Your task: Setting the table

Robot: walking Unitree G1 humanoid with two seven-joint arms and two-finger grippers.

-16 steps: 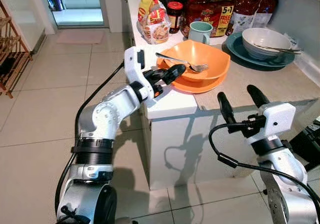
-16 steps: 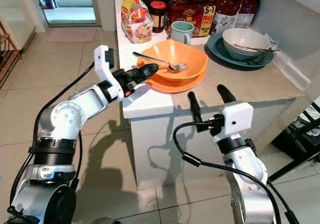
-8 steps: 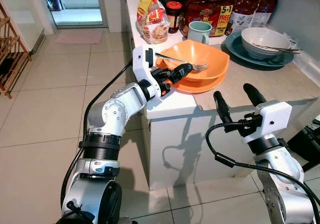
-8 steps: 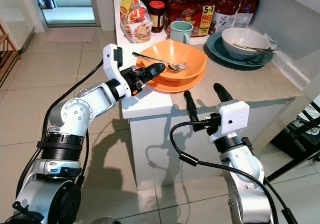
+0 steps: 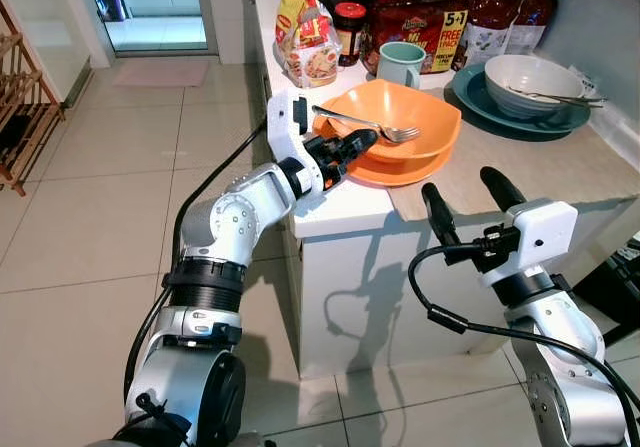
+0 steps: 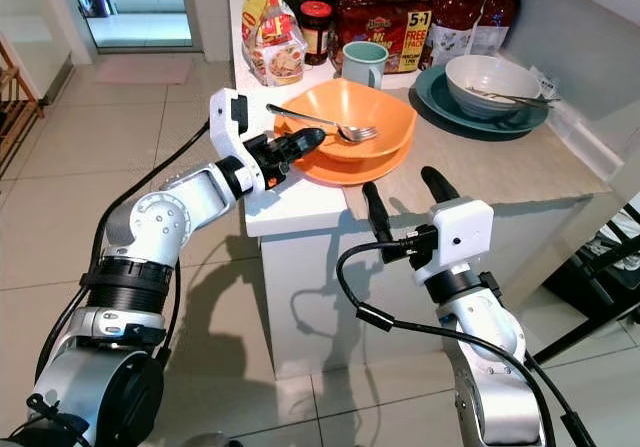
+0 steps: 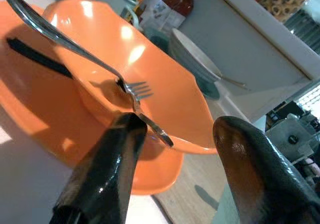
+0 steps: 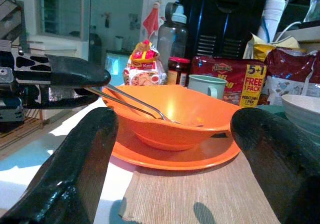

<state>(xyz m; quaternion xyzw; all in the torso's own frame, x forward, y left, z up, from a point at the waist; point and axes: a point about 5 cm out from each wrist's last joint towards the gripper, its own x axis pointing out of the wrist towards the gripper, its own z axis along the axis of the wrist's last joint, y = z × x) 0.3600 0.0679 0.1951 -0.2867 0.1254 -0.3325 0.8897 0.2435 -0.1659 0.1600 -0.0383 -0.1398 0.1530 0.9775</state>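
An orange bowl (image 5: pixel 410 117) sits on an orange plate (image 5: pixel 395 174) at the counter's near left corner. A silver fork (image 5: pixel 365 125) lies across the bowl, tines inside. My left gripper (image 5: pixel 352 149) is open at the plate's left rim, just below the fork handle. In the left wrist view its fingertips (image 7: pixel 122 134) frame the bowl (image 7: pixel 165 98) and the fork (image 7: pixel 75 46). My right gripper (image 5: pixel 466 199) is open with nothing in it, at the counter's front edge, pointing toward the bowl (image 8: pixel 185 114).
A woven placemat (image 5: pixel 500 167) lies right of the plate. Behind it a grey bowl (image 5: pixel 525 75) with cutlery rests on a teal plate (image 5: pixel 478 102). A green mug (image 5: pixel 400 63), a jar (image 5: pixel 350 32) and snack bags (image 5: pixel 305 37) line the counter's back. Tiled floor lies to the left.
Over the last second my left gripper has moved in closer to the orange plate and bowl. The right gripper has drifted slightly left. The dishes have not moved.
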